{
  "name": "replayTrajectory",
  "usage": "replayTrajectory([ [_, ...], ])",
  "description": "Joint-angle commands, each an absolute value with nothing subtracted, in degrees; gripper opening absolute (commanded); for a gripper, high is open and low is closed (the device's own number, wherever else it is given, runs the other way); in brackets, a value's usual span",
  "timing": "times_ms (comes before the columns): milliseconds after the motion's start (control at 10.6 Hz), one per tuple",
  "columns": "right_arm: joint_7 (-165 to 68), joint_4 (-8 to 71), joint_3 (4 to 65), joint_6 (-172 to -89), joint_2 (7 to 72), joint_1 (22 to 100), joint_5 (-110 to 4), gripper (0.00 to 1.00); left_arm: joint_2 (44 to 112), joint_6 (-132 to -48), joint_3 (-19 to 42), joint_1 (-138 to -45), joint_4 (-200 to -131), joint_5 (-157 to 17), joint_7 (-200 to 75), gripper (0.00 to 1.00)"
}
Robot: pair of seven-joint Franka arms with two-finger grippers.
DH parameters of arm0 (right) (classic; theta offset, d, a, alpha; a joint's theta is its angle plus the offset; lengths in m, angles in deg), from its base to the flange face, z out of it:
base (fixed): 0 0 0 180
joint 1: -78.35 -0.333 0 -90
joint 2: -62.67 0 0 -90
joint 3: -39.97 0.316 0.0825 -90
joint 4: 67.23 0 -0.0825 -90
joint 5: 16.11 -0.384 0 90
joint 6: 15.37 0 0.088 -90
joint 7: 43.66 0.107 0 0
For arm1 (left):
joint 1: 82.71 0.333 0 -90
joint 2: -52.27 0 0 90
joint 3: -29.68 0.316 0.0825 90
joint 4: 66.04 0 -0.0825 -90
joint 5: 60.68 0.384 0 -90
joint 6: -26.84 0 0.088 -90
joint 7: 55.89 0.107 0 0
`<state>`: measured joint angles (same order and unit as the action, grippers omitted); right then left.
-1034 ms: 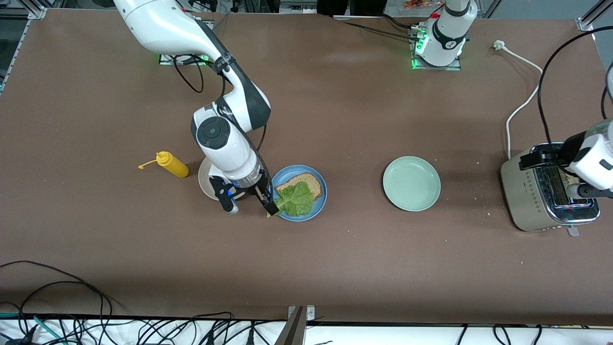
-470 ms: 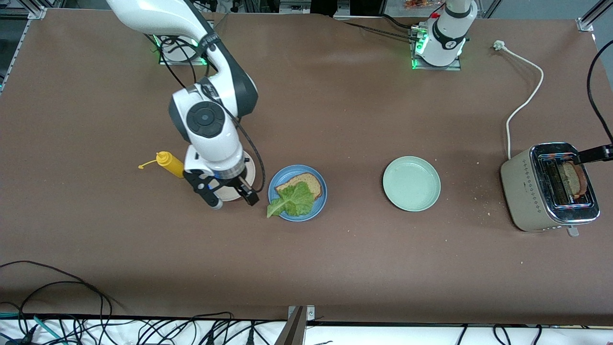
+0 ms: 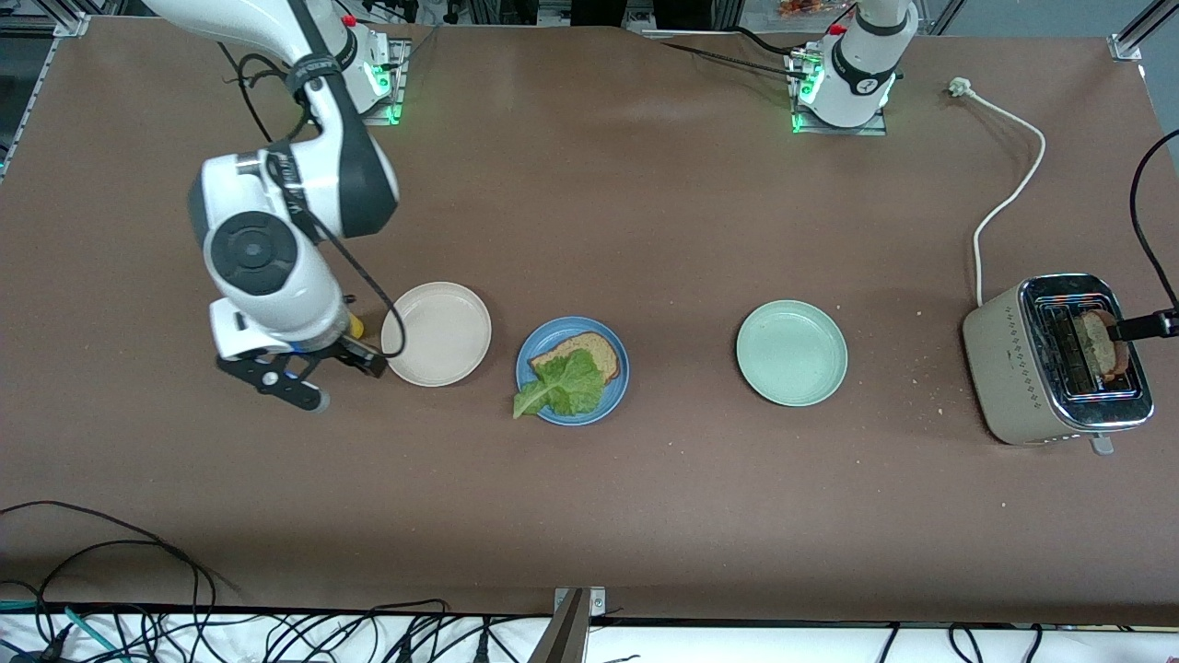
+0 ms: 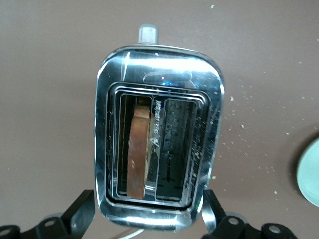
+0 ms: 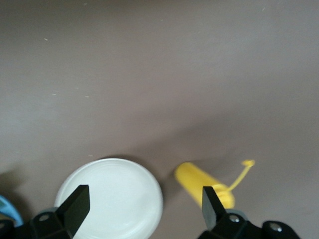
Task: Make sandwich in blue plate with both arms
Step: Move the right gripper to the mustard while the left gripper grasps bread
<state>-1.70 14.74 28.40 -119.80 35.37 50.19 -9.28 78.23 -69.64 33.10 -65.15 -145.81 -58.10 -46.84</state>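
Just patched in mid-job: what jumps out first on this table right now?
The blue plate at mid-table holds one bread slice with a lettuce leaf on it, no top slice yet. That second slice stands in the toaster at the left arm's end, with the open left gripper over it. The open right gripper hangs beside the beige plate.

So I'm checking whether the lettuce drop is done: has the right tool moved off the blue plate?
Yes. The right tool has moved from the blue plate toward the right arm's end, past the beige plate.

You can see a beige plate (image 3: pixel 437 333), a pale green plate (image 3: pixel 791 353), a toaster (image 3: pixel 1056 360) and what looks like a yellow squeeze bottle (image 5: pixel 203 183).
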Motion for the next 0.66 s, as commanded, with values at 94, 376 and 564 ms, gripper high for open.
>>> replayTrajectory([
  [94,-28.5,17.7,19.7,-113.4,41.5,49.9,-9.7,1.00,82.3,-71.2,32.7,-64.2,-145.8,-56.6,-45.9,0.96],
  [376,-39.2,26.3,14.9,-114.9,47.4,49.9,-12.6,0.95,83.5,-70.4,32.7,-64.3,-146.3,-54.5,-46.0,0.79],
  [564,-40.8,30.1,13.8,-116.9,49.8,50.0,-12.9,0.99,83.6,-69.2,32.7,-64.3,-146.4,-52.4,-45.9,0.45],
])
